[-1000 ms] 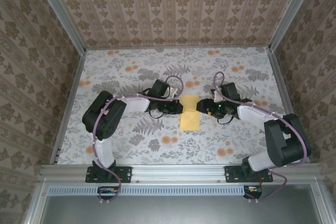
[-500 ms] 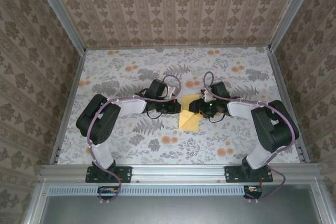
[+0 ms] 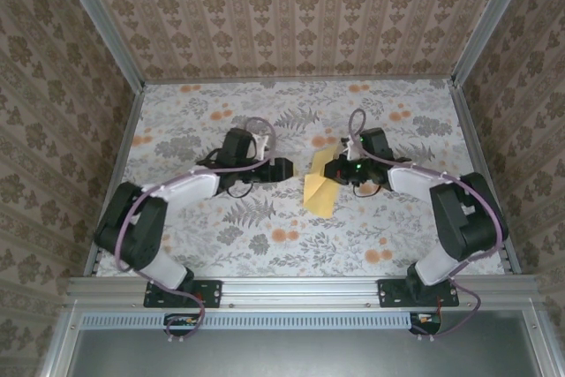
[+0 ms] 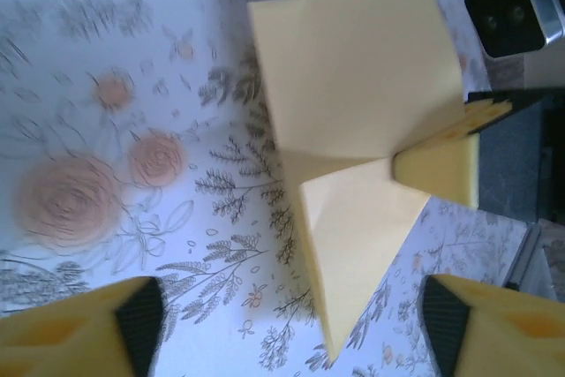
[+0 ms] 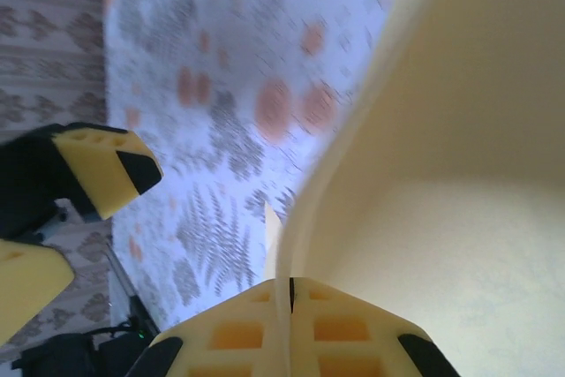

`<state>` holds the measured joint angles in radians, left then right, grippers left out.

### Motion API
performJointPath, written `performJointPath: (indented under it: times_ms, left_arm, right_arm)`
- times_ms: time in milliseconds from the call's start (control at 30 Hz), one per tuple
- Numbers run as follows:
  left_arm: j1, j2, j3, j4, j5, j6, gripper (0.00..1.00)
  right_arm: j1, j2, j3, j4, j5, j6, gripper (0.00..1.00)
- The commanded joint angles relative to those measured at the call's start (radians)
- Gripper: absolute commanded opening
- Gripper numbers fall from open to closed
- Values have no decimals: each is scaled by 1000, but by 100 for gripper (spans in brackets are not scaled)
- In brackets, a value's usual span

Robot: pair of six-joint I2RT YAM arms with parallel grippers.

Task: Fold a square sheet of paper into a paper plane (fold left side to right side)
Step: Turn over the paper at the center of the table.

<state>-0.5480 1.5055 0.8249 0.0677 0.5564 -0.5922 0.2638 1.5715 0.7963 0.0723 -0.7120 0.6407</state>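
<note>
So the right gripper [image 3: 326, 168] is clamped tight on the square sheet of paper [image 3: 318, 193], pinching it by one edge. On its own wrist cam both yellow fingers [image 5: 238, 333] are pressed flat together with the paper's edge sandwiched in the seam. From there the sheet curves up and away across the right side of the view.

The paper sits around the middle of the table [image 3: 221, 236], right between the two grippers. From overhead, its upper part is lifted at the right gripper's tips, while the lower end rests on the flowery tabletop and points toward the near edge. It's partly folded over, not flat. The left wrist cam shows one big flap standing up with a second pointed flap below it, and they meet at a crease right where the right gripper's finger has hold.

The left gripper [image 3: 282, 168] has nothing in it and its jaws are spread wide. It's just to the left of the paper, aimed at it but not touching. In its wrist view the two fingertips [image 4: 79, 333] sit at the bottom corners, with the sheet out in front of them.
</note>
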Motion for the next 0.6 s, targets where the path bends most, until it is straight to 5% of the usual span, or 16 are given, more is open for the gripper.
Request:
performJointPath:
  times_ms: [0, 200, 567]
  left_arm:
    - [44, -130, -50, 95, 12, -81, 97]
    - [68, -267, -90, 338, 123, -220, 100]
    - [30, -179, 4, 621, 274, -371, 99]
  right_arm:
    - [-42, -104, 57, 99, -122, -29, 4]
    - [-54, -174, 172, 161, -245, -23, 5]
    - [24, -166, 356, 194, -347, 21, 7]
